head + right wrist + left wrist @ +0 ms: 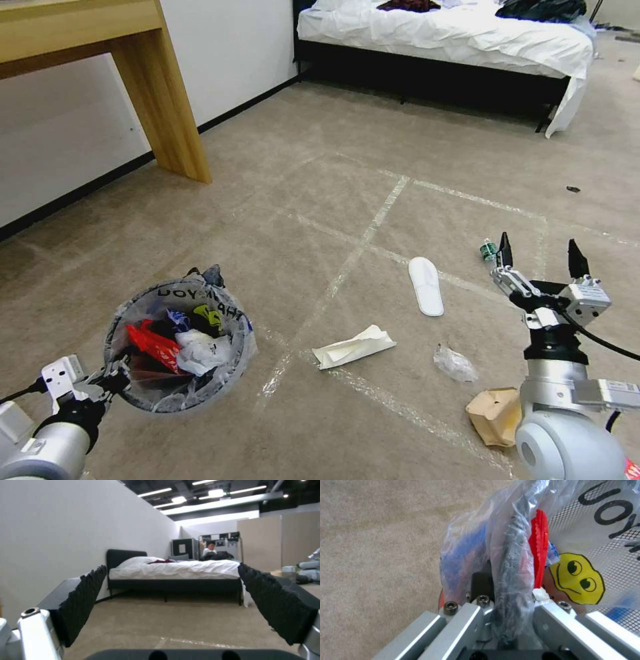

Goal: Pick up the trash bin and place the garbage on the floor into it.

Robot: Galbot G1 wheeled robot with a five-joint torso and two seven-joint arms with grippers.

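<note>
Pinching the rim of your trash bin (179,353), your left gripper (110,383) is holding it at lower left. Your right gripper (540,257) is hovering spread wide above the carpet, near a slipper (427,285), paper bag (495,415), tissue (353,347) and bottle (488,251).

Looks like a mock bedroom built inside a bigger hall: straight ahead of the right claw (173,590) sits a bed (173,572) with white bedding and a dark headboard on beige carpet (280,200). Well off to its left there's a wooden desk leg (163,100) against the white wall, and exposed ceiling strip lights (213,493) run above the partition walls.
</note>
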